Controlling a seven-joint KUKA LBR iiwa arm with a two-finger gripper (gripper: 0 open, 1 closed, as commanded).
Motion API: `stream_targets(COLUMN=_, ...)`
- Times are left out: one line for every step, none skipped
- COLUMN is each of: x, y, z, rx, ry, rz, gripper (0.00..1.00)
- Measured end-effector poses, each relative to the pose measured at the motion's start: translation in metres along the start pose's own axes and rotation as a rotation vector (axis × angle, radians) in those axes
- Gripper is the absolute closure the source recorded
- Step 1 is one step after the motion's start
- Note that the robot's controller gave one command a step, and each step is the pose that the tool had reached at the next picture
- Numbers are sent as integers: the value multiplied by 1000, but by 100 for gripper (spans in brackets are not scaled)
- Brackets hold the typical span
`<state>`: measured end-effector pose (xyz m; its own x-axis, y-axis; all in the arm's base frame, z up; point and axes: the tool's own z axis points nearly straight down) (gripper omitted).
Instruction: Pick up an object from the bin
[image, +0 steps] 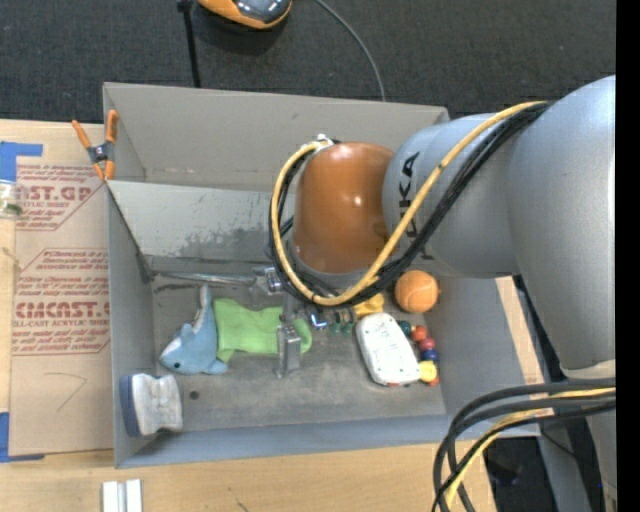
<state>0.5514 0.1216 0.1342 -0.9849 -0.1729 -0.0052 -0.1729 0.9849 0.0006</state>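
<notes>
Standing low over the middle of the bin (130, 300), the gripper (290, 345) is at the right-hand end of a green soft piece (245, 330) that lies flat on the bin floor. Whether the gripper is open or closed cannot be told: the orange wrist cover (335, 210) and its cables hide most of it. Nothing is seen held.

Finding: the green piece is the nearest candidate. Its left end touches a blue plush shark (195, 348), so a grip taken at the right end, away from the shark, would likely lift one item only. Being soft, the piece will probably fold and hang. A firm closing on a bunched edge and a straight vertical lift are advised.

Clearances: to the gripper's right lie a white oblong device (385, 350), a small yellow item (372, 303), an orange ball (417, 292) and a few coloured beads (427, 350), all near the right wall. The white device is just beside the gripper, and sideways drift that way risks nudging it. A grey-and-blue item (150, 400) sits in the near left corner, well apart. Bare floor lies in front of the green piece, toward the near wall, and below the sloped back wall (200, 215). The safest exit is judged to be straight up, since the arm (520, 170) overhangs the right rim and leaves little room there.
</notes>
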Motion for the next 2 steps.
stream_targets(x=13, y=-6, z=24, rx=-2, ry=4, rz=105, gripper=0)
stream_targets(x=-10, y=-27, z=63, rx=-1, ry=-2, rz=329, gripper=100)
